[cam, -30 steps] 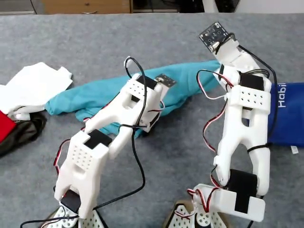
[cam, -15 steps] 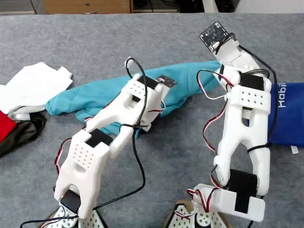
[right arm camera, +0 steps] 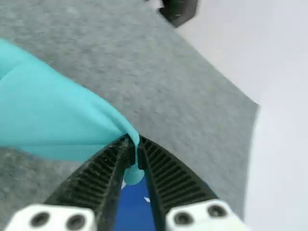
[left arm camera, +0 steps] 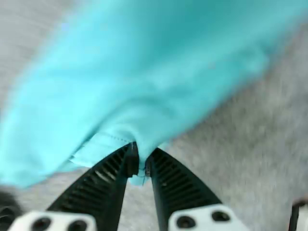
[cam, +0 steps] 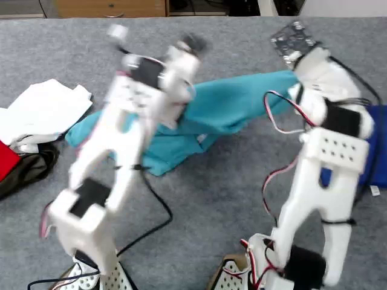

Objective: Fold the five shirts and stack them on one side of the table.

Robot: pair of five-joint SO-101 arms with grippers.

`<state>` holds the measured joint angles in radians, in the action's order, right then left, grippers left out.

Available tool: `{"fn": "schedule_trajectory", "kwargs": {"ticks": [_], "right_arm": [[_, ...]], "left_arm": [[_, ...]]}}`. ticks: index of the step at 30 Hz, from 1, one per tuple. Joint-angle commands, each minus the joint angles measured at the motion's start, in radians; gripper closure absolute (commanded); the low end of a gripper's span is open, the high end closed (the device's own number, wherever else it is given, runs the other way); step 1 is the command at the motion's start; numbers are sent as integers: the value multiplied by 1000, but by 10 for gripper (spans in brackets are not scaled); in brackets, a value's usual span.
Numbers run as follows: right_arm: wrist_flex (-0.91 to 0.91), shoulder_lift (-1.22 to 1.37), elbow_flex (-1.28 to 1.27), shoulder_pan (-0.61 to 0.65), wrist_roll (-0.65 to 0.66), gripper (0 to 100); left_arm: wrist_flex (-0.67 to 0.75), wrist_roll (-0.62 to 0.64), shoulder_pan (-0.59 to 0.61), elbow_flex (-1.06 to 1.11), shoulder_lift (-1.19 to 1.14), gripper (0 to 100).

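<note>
Counter: the grey felt counter ran to a far edge along the top of the high view, with a wooden cabinet behind it.
Right edge: in the right wrist view the counter's edge lay close beyond the right pincer, with pale floor past it.
Open room: bare felt lay between the arm bases and the teal shirt, and a wide bare strip lay beyond the shirt toward the far edge.
Teal shirt: it was stretched across the counter's middle between both pincers, its lower fold resting on the felt.
Left pincer: clamped on a hemmed edge of the teal shirt.
Right pincer: closed tight on the teal shirt's other end.
Left side: a white shirt, a red shirt and a black shirt lay bunched together.
Right side: a blue shirt lay at the counter's edge.
Count: five shirts, two arms, two pincers.
</note>
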<state>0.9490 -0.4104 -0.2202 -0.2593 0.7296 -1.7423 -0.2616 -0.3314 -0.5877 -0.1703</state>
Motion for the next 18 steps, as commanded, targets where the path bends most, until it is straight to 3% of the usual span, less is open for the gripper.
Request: {"fn": "schedule_trajectory", "kwargs": {"ticks": [1,11,18], "right_arm": [[89,-108,96,-54,-26,996],[479,-189,343,-77,-247,996],[608,-189,549,41,-284,996]], "left_arm": [[-17,3,118,-69,246,982],[-15,2,434,-80,519,982],[3,2,509,-80,642,982]]}}
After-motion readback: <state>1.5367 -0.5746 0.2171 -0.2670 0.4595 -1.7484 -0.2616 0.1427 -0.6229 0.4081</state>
